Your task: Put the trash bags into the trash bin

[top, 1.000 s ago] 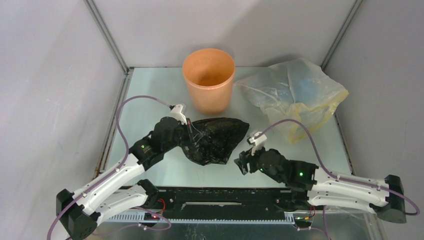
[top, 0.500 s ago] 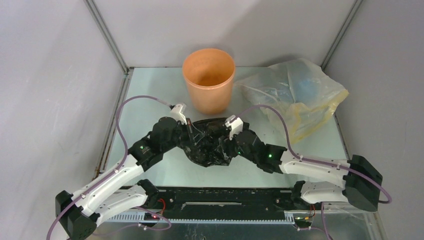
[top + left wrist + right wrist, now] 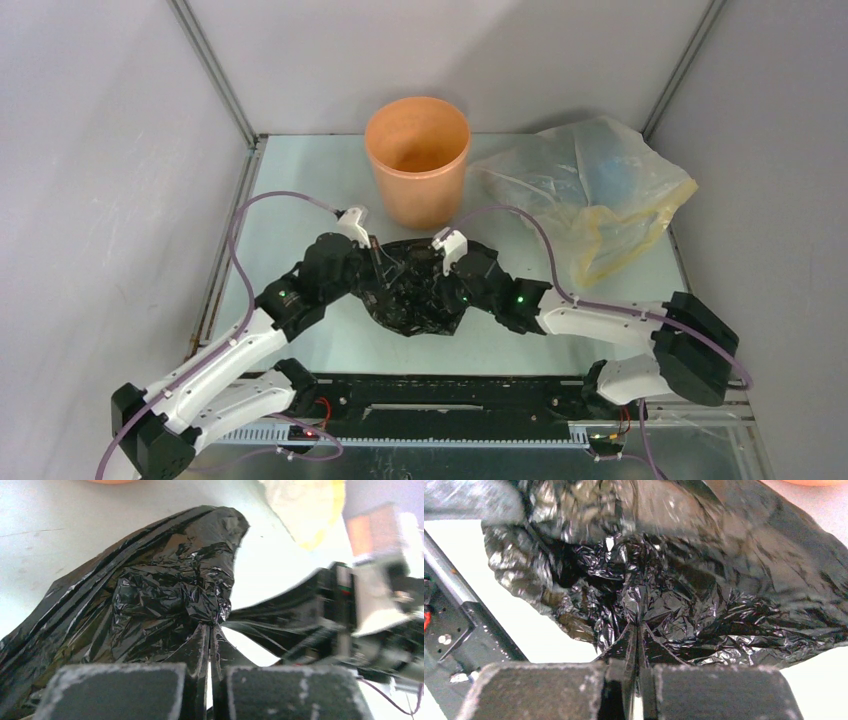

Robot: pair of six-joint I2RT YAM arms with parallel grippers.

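1 crinkly, glossy blk bag (image 3: 415, 312)

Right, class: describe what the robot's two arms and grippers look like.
The left arm and right arm match: white link shells, black joints and wrists, each with a small green light. A purple cable loops along each to a white wrist block. The fingers are flat, dark grey, scuffed pads.

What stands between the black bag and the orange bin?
Nothing visible. The bin stands open just behind the black bag, pinched by the left gripper and right gripper. The yellowish bag lies right of the bin, off that path.
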